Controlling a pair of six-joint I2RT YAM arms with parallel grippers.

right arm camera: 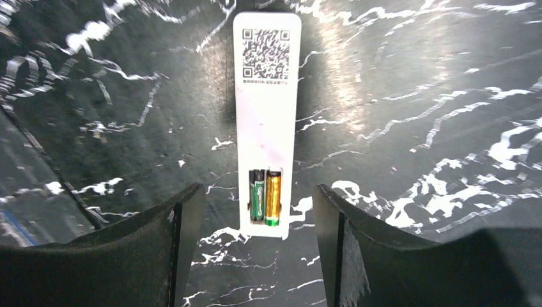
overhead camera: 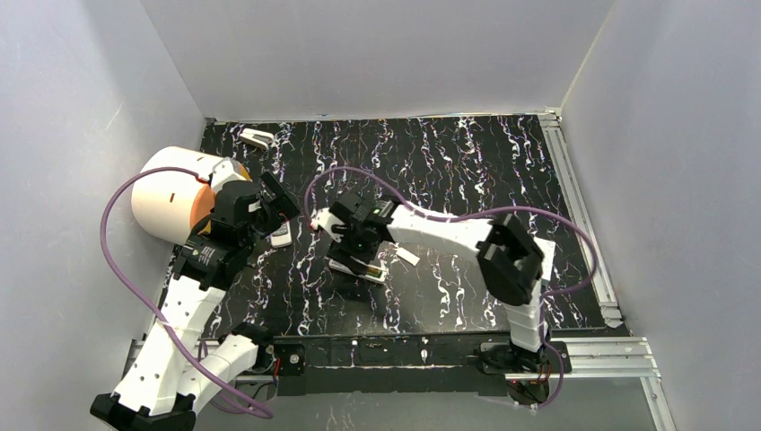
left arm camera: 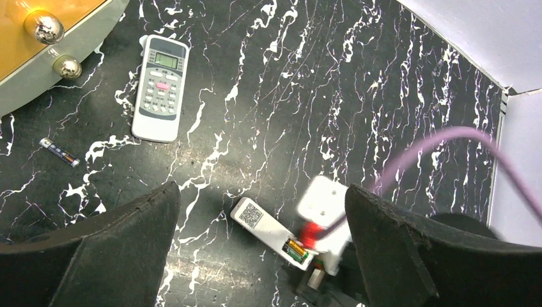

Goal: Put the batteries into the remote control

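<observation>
Blunt, matte-black fingers of the right hand (right arm camera: 255, 195) stand apart on either side of the slim white remote (right arm camera: 266, 115), clear of both its long edges and gripping nothing. That remote lies face down on the bench (right arm camera: 415, 77), a glossy black slab veined with white. A square code is printed at its far end, and in the open bay at its near end two batteries (right arm camera: 265, 197) sit side by side, one green-and-black, one gold. Over the bench the left hand (left arm camera: 262, 192) hangs wide open and empty. One loose battery (left arm camera: 59, 152), slim and dark with an orange band, lies near a broader grey-faced remote (left arm camera: 159, 87) and a cream-and-orange drum (overhead camera: 170, 193). Bare bench spreads rightward to a metal rail (overhead camera: 574, 193) and plain white walls (overhead camera: 377, 54).
</observation>
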